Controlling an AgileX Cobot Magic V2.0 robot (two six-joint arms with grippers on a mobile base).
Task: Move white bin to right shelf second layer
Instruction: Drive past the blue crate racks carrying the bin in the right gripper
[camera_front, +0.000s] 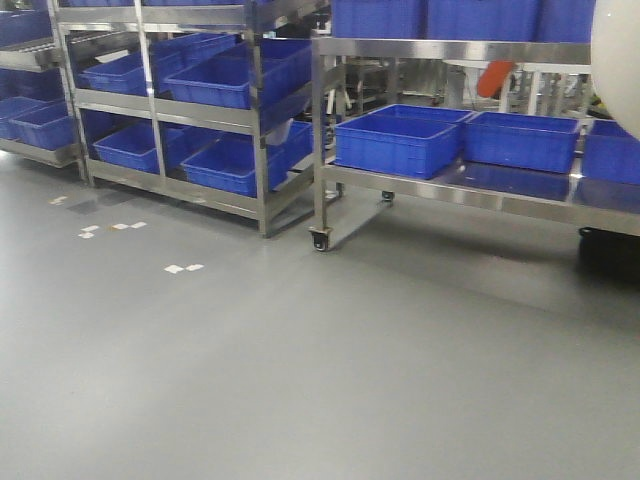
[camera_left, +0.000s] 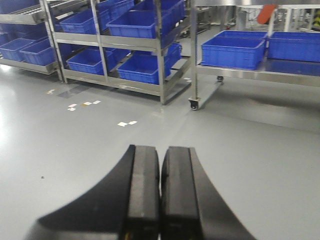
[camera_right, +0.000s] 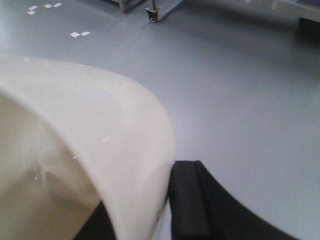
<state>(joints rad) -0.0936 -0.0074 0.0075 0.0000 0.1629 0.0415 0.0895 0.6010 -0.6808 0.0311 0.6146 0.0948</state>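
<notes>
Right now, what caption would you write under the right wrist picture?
The right tool clamps the wall of a glossy cream-white plastic bin above a smooth grey floor.

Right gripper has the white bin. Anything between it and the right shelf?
Nothing stands on the floor up to the right shelf. Its visible lower level is crowded with blue crates, leaving just a front strip. The white bin is clamped in the right gripper.
</notes>
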